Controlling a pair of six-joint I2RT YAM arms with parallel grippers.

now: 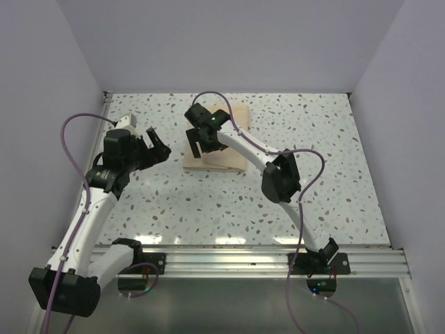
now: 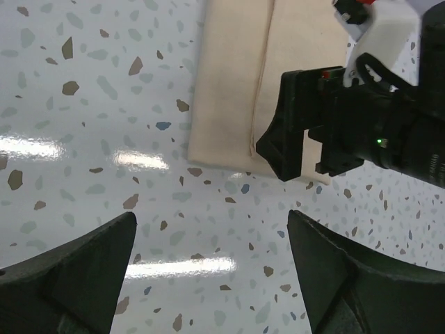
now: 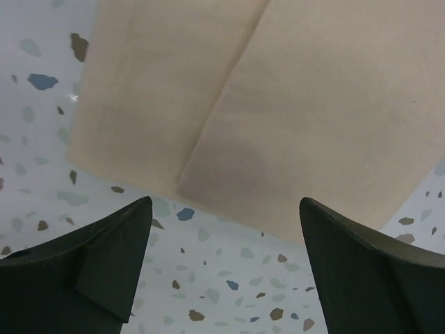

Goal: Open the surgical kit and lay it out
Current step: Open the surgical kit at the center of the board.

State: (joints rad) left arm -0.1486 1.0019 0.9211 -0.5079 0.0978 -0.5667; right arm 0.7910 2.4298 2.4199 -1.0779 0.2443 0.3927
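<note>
The surgical kit is a folded tan cloth wrap [image 1: 228, 160] lying closed at the back middle of the table. It also shows in the left wrist view [image 2: 233, 83] and the right wrist view [image 3: 292, 104]. No steel tray or instruments show. My right gripper [image 1: 201, 145] is open and empty, hovering over the wrap's left near edge; in its own view [image 3: 222, 209] the jaws straddle that edge. My left gripper [image 1: 160, 147] is open and empty over bare table just left of the wrap, with its jaws wide in its own view [image 2: 212, 229]. The right gripper [image 2: 334, 132] shows there too.
The speckled white table [image 1: 313, 181] is walled at the back and on both sides. A metal rail [image 1: 243, 259] with the arm bases runs along the near edge. Purple cables [image 1: 69, 139] loop from both arms.
</note>
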